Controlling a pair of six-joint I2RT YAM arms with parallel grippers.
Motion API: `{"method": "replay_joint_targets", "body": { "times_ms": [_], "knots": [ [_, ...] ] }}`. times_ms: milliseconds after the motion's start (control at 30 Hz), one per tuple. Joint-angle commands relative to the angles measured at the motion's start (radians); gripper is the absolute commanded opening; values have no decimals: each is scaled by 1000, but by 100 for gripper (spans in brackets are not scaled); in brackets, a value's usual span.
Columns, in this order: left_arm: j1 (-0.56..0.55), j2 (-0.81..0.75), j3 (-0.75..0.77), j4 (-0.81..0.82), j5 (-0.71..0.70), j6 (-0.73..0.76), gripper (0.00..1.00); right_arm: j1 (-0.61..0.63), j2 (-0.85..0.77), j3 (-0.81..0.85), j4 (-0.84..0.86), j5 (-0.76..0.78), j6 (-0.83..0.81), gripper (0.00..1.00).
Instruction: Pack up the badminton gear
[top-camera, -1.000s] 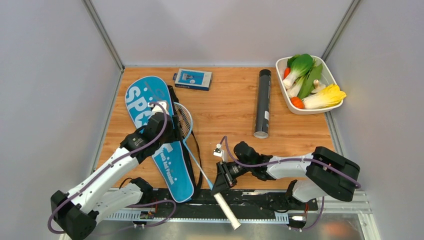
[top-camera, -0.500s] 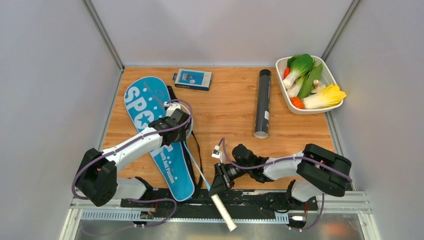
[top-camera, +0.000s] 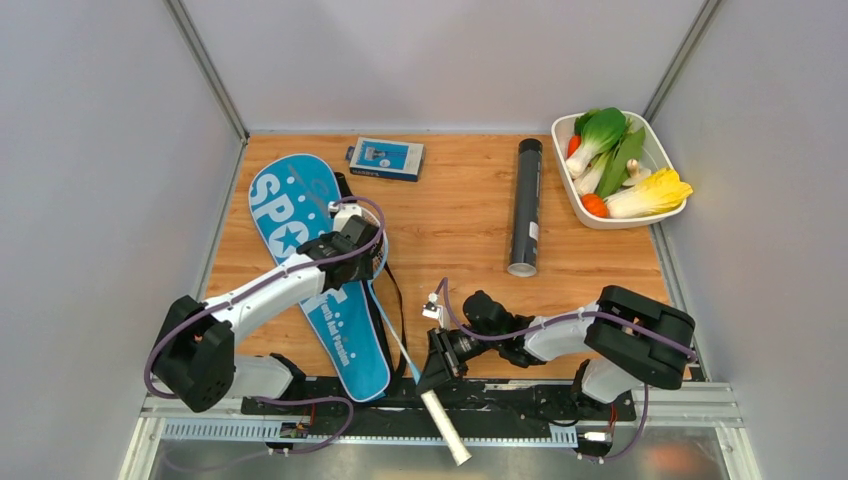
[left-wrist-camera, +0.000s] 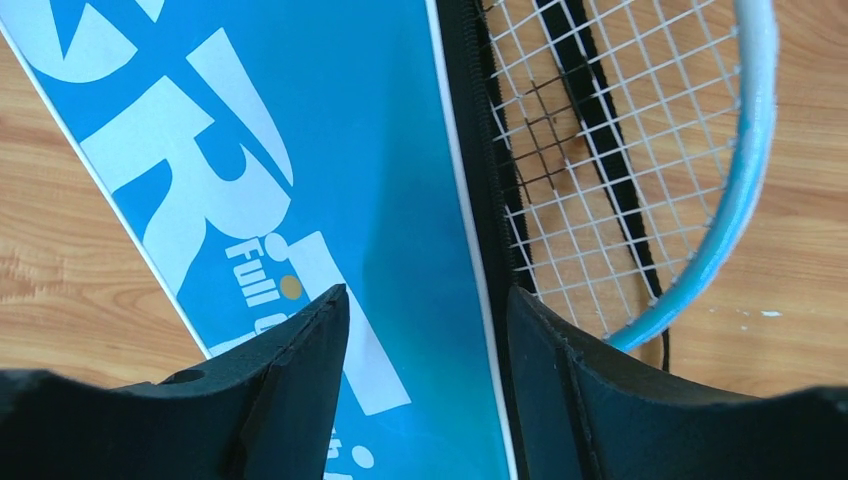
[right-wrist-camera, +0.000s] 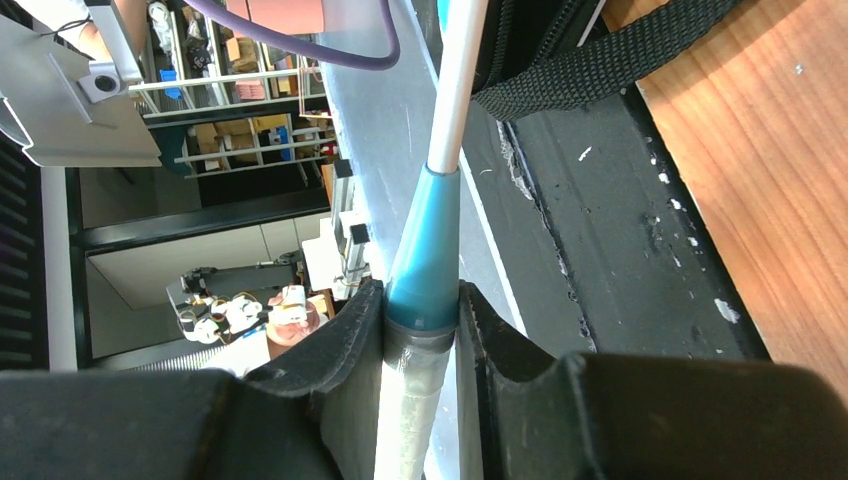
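The blue "SPORT" racket cover (top-camera: 312, 280) lies at the left of the table, also in the left wrist view (left-wrist-camera: 330, 150). A light-blue-framed racket (left-wrist-camera: 745, 170) has its head at the cover's open zipped edge. Its shaft (top-camera: 392, 325) runs to the white handle (top-camera: 445, 430), which overhangs the near edge. My right gripper (top-camera: 432, 372) (right-wrist-camera: 420, 300) is shut on the racket at the blue cone (right-wrist-camera: 425, 250) above the handle. My left gripper (top-camera: 366, 262) (left-wrist-camera: 425, 300) is open and empty above the cover's edge. The long black tube (top-camera: 526, 205) lies at the back middle. Shuttlecocks and a second racket are out of view.
A small blue box (top-camera: 386, 157) lies at the back, beside the cover's top. A white tray of vegetables (top-camera: 655, 150) stands at the back right. The cover's black strap (right-wrist-camera: 600, 60) trails over the black rail (top-camera: 520, 395) at the near edge.
My left gripper has come lower, over the cover's zipped edge. My right gripper has shifted a little left with the racket handle.
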Motion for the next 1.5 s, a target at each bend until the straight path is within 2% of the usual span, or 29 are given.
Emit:
{"method": "replay_joint_targets", "body": {
  "times_ms": [0, 233, 600, 667, 700, 733, 800, 867, 1133, 1467],
  "knots": [
    [1, -69, 27, 13, 46, -47, 65, 9, -5, 16, 130, 6, -33, 0],
    [0, -88, 21, 17, 50, -61, 61, 9, -16, 8, 136, 11, -26, 0],
    [9, 79, 53, 31, -3, -41, 60, 9, -56, 12, 103, 19, -36, 0],
    [9, 93, 47, 26, -12, -43, 52, 9, -58, 11, 103, 21, -34, 0],
    [8, 94, 44, 22, -19, -42, 44, 9, -58, 11, 104, 19, -34, 0],
    [9, 92, 36, 21, -22, -42, 30, 9, -59, 13, 102, 19, -34, 0],
    [9, 80, 22, 24, -28, -41, 14, 10, -62, 13, 102, 19, -33, 0],
    [8, 66, 12, 26, -34, -37, 2, 9, -63, 13, 102, 20, -31, 0],
    [9, -18, 21, -16, -19, 13, 0, 9, -43, 12, 164, -7, 7, 0],
    [-3, -152, -10, 40, 160, 109, 0, 14, 55, 41, 318, -70, 103, 0]
  ]
}}
